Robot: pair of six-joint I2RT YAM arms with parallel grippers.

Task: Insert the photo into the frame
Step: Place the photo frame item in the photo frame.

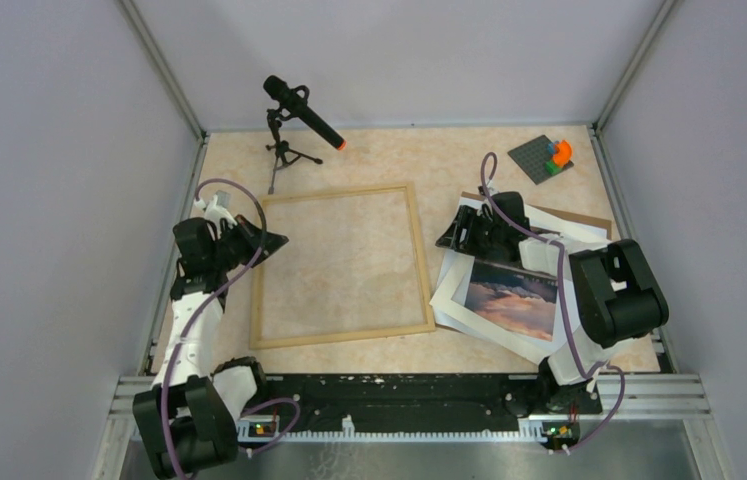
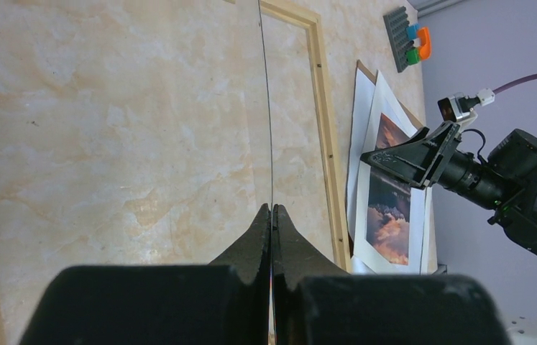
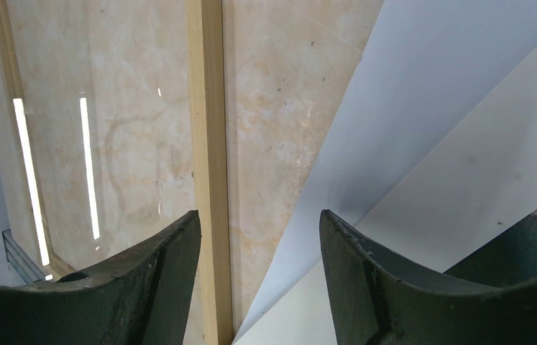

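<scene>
Lying just right of the frame [image 1: 344,335] on white sheets [image 1: 477,322], the photo [image 1: 512,298] faces up. Left jaws are pressed shut high above the frame's left rail; right jaws stand wide and empty at its right rail. Beyond the frame: 1 microphone [image 1: 304,110], and bricks [image 1: 552,155] to its far right.

Bright, even light from overhead on the table [image 1: 429,160], shadows faint and short. Right wrist view now: two white strips of glare streak the glossy surface inside the frame [image 3: 211,144], and the right gripper [image 3: 259,215] looms dark, soft-edged up close.
</scene>
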